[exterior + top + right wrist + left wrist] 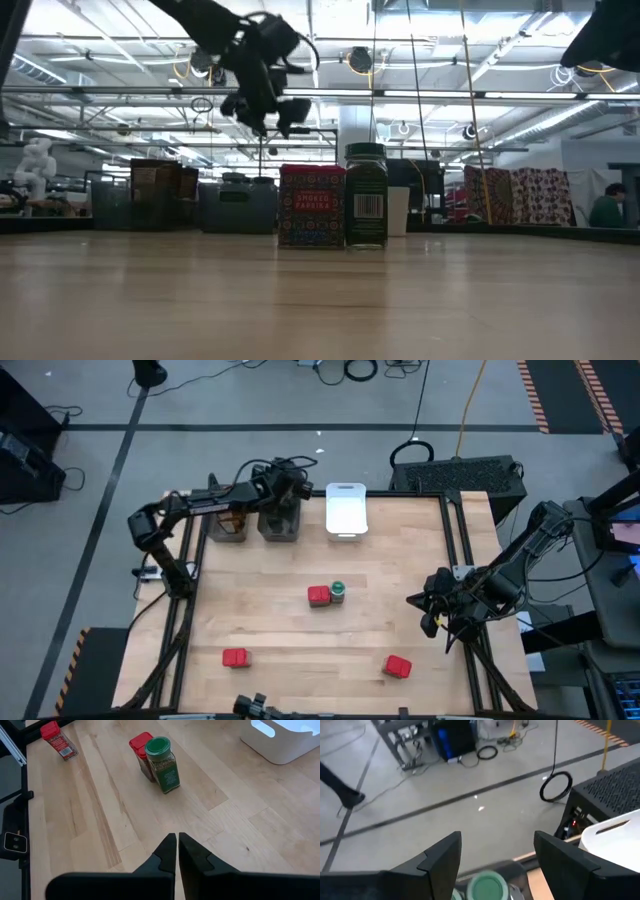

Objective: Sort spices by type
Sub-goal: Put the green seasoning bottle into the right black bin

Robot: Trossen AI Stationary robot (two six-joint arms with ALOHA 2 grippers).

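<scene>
My left gripper [497,845] hangs open and empty over the two dark grey bins [280,523] at the table's far left. Below it a green-lidded jar [487,887] stands in the bin. The leftmost bin [228,525] holds brown packets [155,182]. In mid-table a red tin [318,595] and a green-lidded jar [337,592] stand side by side on their bases. Two more red tins [235,657] [397,665] lie nearer the front edge. My right gripper [177,845] waits shut above the table's right side.
A white bin [346,510] stands at the far edge, right of the dark bins. Bare wood lies between the mid-table pair and the bins. A black metal frame rail [455,540] runs along the table's right edge.
</scene>
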